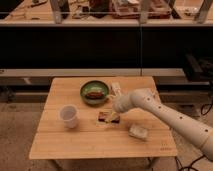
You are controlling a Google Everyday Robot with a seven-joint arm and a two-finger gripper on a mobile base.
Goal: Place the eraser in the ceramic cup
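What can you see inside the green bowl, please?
A reddish-brown lump lies in the green bowl. I cannot tell what it is, and anything beneath it is covered. The gripper is outside the bowl, nearer the camera, over the eraser.

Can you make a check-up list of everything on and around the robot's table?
Surface: wooden table, level.
Job's things: eraser lying flat mid-table; ceramic cup upright, apart from it, toward the picture's left.
Clutter: green bowl with something inside, at the back; pale block toward the front right.
Grippers: gripper open, low over the eraser, holding nothing.
Cables: a dark cable seems to loop by the floor, far right.
Surroundings: dark shelves behind the table.
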